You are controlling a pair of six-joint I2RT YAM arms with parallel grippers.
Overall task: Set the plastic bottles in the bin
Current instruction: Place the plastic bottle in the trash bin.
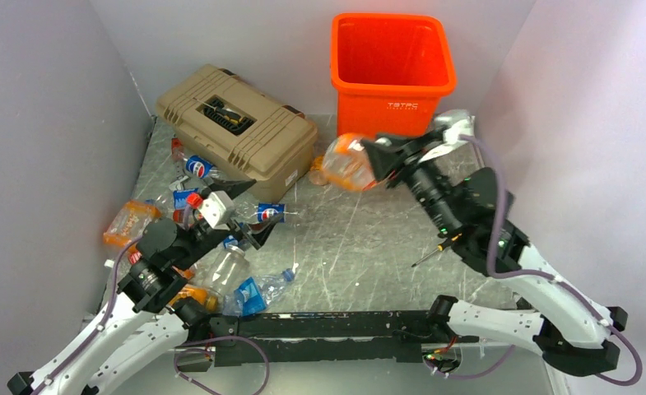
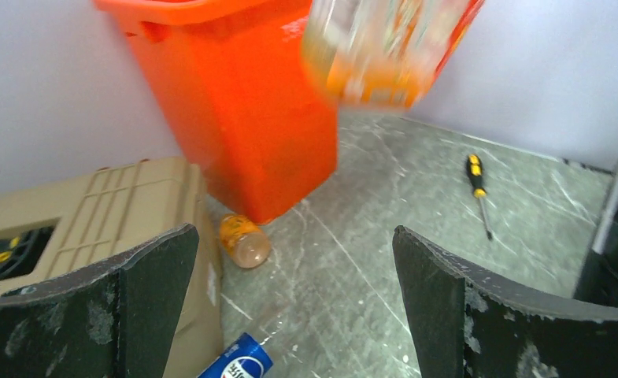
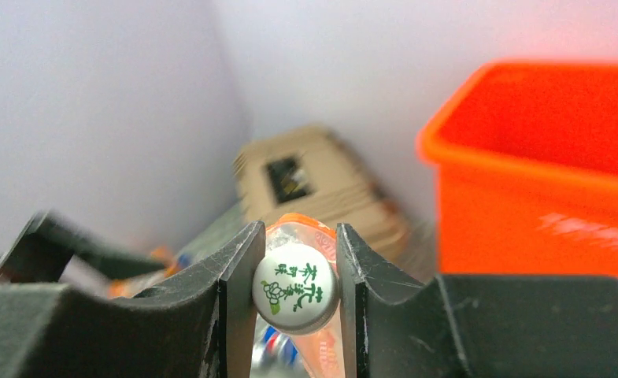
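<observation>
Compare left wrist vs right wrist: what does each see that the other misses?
Left wrist only: a black-and-yellow screwdriver on the table, a small amber bottle lying at the bin's foot, a Pepsi bottle and the open left tool.
Right wrist only: the white cap with green print, pinched in the right tool.
Both: the orange bin, the tan toolbox, and the held orange-labelled bottle, blurred in the left view.
</observation>
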